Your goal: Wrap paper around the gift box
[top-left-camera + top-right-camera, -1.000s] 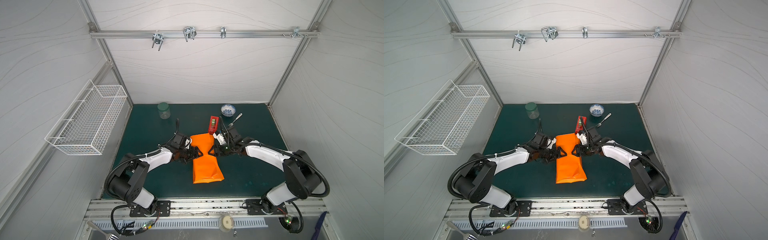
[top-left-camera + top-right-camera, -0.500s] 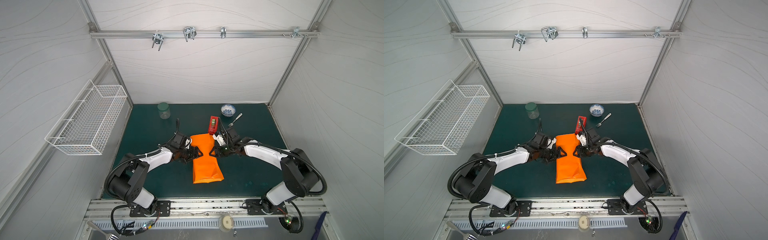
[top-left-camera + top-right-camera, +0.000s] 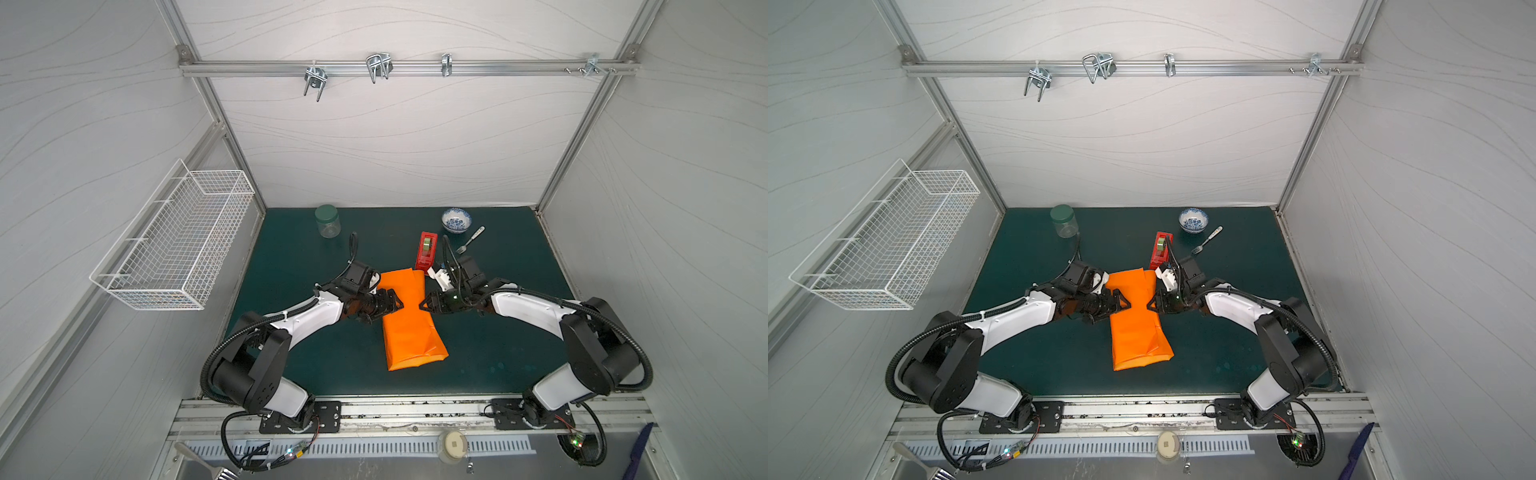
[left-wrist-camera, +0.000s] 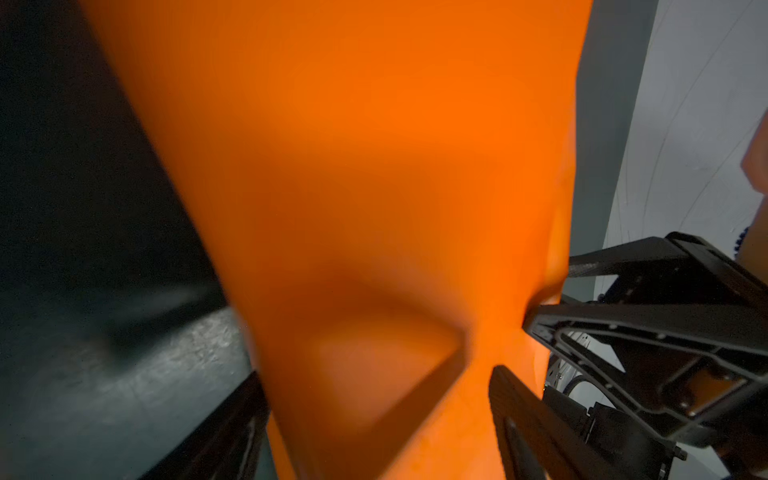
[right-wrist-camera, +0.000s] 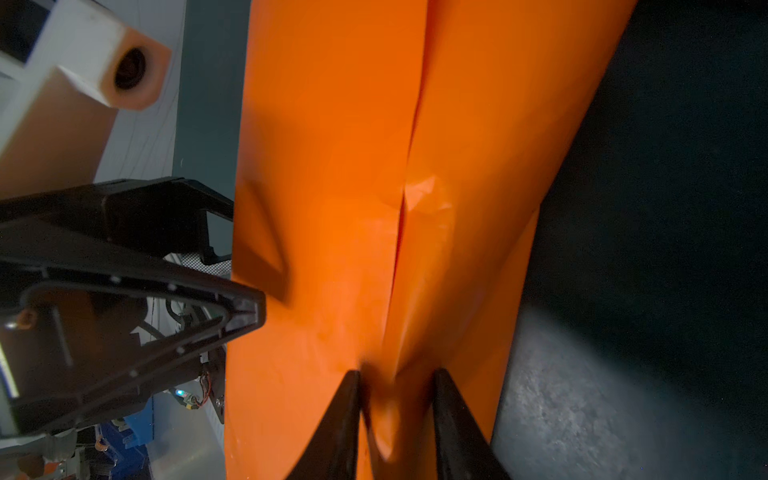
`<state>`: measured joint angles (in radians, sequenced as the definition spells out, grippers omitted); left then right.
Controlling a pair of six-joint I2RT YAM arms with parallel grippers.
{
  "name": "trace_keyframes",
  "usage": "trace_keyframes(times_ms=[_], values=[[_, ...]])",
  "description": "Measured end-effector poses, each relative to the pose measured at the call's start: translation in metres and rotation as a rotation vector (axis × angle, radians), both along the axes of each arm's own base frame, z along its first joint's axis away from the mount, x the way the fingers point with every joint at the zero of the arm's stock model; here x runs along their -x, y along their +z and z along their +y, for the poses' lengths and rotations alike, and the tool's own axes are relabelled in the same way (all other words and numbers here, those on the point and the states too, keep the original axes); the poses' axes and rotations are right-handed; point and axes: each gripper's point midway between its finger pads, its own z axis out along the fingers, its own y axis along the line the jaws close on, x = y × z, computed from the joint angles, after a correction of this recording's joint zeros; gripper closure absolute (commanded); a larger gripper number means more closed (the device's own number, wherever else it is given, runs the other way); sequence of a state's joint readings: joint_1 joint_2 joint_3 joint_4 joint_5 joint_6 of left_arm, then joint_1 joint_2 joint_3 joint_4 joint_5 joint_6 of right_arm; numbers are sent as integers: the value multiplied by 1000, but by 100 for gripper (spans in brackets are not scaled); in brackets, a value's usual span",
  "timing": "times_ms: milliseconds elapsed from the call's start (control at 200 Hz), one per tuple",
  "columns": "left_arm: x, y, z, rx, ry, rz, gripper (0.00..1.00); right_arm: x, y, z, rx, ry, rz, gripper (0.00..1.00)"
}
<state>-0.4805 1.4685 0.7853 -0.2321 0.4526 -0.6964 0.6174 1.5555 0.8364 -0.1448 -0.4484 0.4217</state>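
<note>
The orange paper (image 3: 411, 336) lies folded lengthwise in a long bundle on the green mat, pinched to a narrow waist between my two grippers. The gift box is hidden, and I cannot tell where it sits under the paper. My left gripper (image 3: 397, 305) stands open at the waist's left side, its jaws wide apart. In the left wrist view the paper (image 4: 353, 187) fills the gap between them. My right gripper (image 3: 423, 307) meets the waist from the right. In the right wrist view its jaws (image 5: 395, 395) are shut on a raised fold of the paper (image 5: 332, 166).
A red tape dispenser (image 3: 427, 250) stands just behind the paper, close to my right wrist. A patterned bowl (image 3: 456, 220) and a fork (image 3: 471, 240) lie at the back right. A green-lidded jar (image 3: 327, 221) is at the back left. A wire basket (image 3: 174, 249) hangs on the left wall.
My right gripper's jaws have narrowed onto the fold of paper and the right arm has edged back slightly to the right. The left arm has drawn back a little to the left and the paper has shifted and turned slightly.
</note>
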Motion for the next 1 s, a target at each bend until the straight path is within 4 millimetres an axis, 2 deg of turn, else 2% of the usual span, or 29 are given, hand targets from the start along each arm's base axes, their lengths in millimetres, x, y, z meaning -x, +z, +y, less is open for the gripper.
trace_keyframes(times_ms=[170, 500, 765, 1000], values=[[1, 6, 5, 10, 19, -11, 17, -1, 1, 0, -10, -10, -3, 75], [12, -8, 10, -7, 17, 38, 19, -2, 3, -1, -20, -37, 7, 80], [12, -15, 1, -5, -27, 57, 19, 0, 4, -1, -47, -70, 19, 79], [7, -15, 0, -9, -49, 43, 20, 5, 5, -1, -61, -114, 32, 74]])
